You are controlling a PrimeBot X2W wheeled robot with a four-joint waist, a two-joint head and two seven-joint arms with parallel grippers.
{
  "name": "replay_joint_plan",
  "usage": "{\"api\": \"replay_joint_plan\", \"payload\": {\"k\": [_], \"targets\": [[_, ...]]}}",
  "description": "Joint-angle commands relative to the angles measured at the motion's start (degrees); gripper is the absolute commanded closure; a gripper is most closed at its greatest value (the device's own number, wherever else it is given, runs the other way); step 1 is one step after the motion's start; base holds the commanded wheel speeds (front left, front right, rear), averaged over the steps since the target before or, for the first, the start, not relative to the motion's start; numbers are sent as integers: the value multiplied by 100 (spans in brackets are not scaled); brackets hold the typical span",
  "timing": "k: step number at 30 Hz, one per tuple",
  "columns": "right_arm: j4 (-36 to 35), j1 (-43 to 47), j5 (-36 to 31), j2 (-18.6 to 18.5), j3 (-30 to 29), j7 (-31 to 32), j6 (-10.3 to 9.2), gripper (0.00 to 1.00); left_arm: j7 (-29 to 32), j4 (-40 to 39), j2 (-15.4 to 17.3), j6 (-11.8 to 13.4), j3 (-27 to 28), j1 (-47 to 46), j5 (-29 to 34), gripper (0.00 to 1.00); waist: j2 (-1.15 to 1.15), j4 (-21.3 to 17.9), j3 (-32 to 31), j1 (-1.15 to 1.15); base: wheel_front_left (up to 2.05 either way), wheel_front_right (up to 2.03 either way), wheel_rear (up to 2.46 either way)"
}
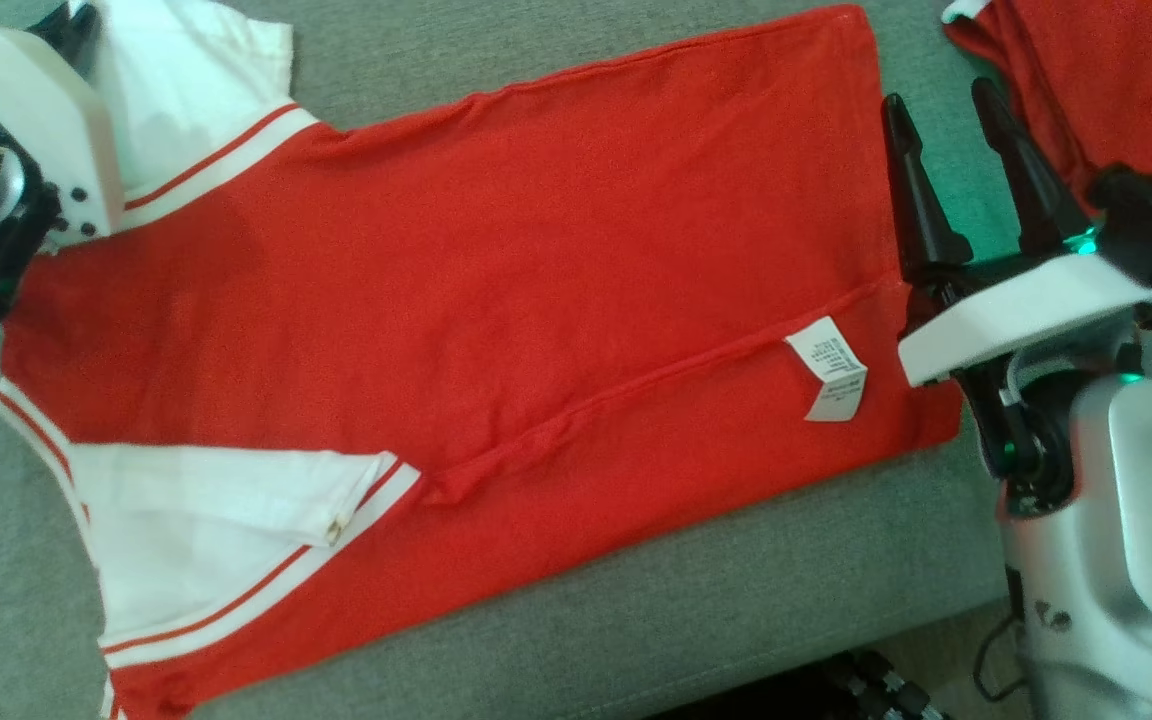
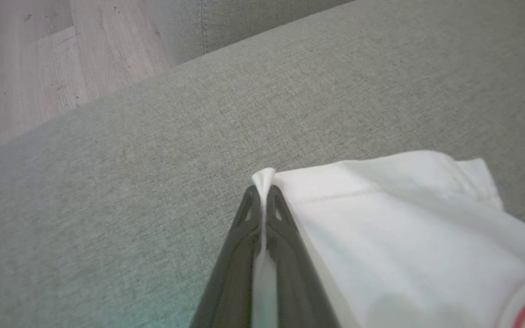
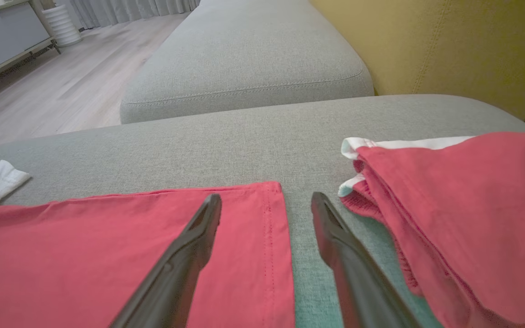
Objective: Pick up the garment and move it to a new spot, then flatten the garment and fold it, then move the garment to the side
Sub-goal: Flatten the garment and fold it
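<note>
Grey sofa cushion (image 1: 636, 600), wood floor (image 2: 39, 68) beyond | red garment (image 1: 496, 280) spread flat across cushion, care label (image 1: 829, 368) near hem | left gripper (image 2: 265, 191) pinched tight on edge of far white sleeve (image 2: 404, 218) | right gripper (image 1: 936, 95) fingers wide apart, holding nothing, straddling hem's far corner | second red garment (image 1: 1086, 70) bunched just beside it.

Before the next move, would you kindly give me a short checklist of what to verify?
1. Left gripper shut on the white sleeve: ok.
2. Right gripper holding the hem: not ok; open, straddling it.
3. Red garment flat on the sofa: ok, bar one ridge by the label.
4. Second garment apart from the hem: ok.
5. Whether the right fingers touch the cloth: cannot tell.
</note>
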Motion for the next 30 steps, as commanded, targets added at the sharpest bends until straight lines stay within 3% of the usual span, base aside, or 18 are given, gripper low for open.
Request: {"api": "replay_joint_plan", "payload": {"k": [1,12,17,23,24,26,30], "targets": [[-130,-148,-70,-31,84,51,-4,0,-35,-123,204,-30,181,-77,4,100,0,54,-24,0,0,0,0],[730,-1084,-720,-118,-190,909,-4,0,-964,-568,-112,-23,244,-179,43,100,0,492,-228,0,0,0,0],[1384,-1434,-742,-356,-334,1477,-4,0,-1230,-974,-250,-74,170,-67,22,100,0,757,-259,0,0,0,0],[1967,-1729,-577,-513,-410,1722,-4,0,-1344,-1392,-409,-76,28,86,3,100,0,983,-233,0,0,0,0],[2042,-1762,-558,-533,-395,1766,-4,24,-1350,-1435,-424,-69,10,110,1,100,0,1002,-236,0,0,0,0],[2188,-1814,-473,-551,-370,1870,-4,60,-1362,-1486,-444,-63,-19,150,-6,100,0,1032,-253,0,0,0,0],[2375,-1903,-401,-598,-317,1876,-4,96,-1393,-1494,-453,-66,-46,228,-39,100,0,1053,-338,0,0,0,0]]}}
